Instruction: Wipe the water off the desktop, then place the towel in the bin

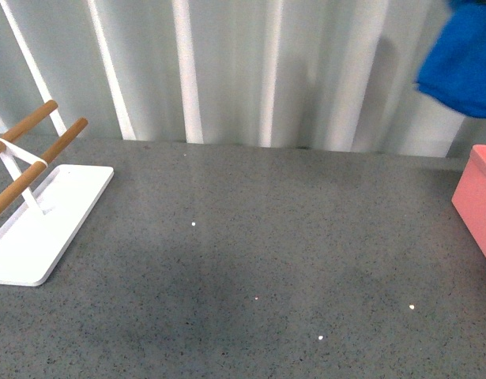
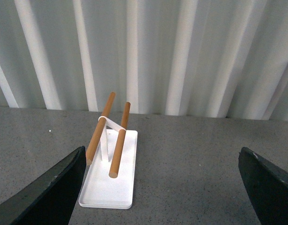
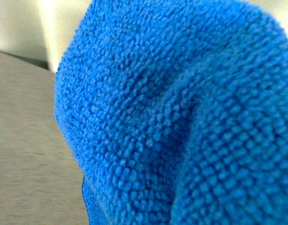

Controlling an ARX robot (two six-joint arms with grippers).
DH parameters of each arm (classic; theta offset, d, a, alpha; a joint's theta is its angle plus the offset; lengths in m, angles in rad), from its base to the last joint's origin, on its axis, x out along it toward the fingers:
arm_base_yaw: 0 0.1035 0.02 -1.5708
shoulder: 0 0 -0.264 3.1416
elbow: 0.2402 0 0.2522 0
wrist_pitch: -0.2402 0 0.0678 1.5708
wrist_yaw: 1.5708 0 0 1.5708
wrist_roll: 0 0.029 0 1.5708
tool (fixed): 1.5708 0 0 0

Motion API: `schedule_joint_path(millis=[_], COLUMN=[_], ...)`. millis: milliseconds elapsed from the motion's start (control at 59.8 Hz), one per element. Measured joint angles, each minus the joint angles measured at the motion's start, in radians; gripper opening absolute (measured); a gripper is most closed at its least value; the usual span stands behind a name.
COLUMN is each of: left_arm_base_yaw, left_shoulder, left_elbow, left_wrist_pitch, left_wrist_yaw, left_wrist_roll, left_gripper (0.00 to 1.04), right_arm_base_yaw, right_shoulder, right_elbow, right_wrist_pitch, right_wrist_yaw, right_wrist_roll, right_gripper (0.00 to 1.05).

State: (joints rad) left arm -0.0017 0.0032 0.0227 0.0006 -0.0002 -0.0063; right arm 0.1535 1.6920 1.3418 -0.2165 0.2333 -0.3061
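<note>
While the towel hangs above the bin at the right, our left gripper gapes empty; we cannot see the right gripper.

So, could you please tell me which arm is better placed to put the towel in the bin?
Right. The towel hangs in the air near the bin on the robot's right and fills the right wrist view; the left claw is open, empty, facing the white rack.

Left gripper, dark fingers spread wide apart
</note>
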Motion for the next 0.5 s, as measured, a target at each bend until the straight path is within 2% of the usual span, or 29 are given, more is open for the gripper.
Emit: schedule_joint_path(millis=[50,134,318,502], left_arm_base_yaw=[0.0,0.0,0.0,0.0], left_shoulder=[0.0,0.0,0.0,0.0], left_elbow=[0.0,0.0,0.0,0.0], left_wrist_pitch=[0.0,0.0,0.0,0.0], left_wrist_yaw=[0.0,0.0,0.0,0.0], left_wrist_roll=[0.0,0.0,0.0,0.0], left_gripper=[0.98,0.98,0.98,0.98], right_arm_base_yaw=[-0.048,-0.119,-0.245,-0.308], right_shoulder=[0.004,0.012,0.042,0.055], right_elbow=[0.033,0.055,0.044,-0.016], right_wrist_pitch=[-0.075,-0.178,-0.29,-0.308], right_wrist_yaw=[0.062,0.105,0.095,0.06], right_wrist_roll=[0.016,0.046,0.077,0.098], right_gripper=[0.05,0.05,0.05,0.05])
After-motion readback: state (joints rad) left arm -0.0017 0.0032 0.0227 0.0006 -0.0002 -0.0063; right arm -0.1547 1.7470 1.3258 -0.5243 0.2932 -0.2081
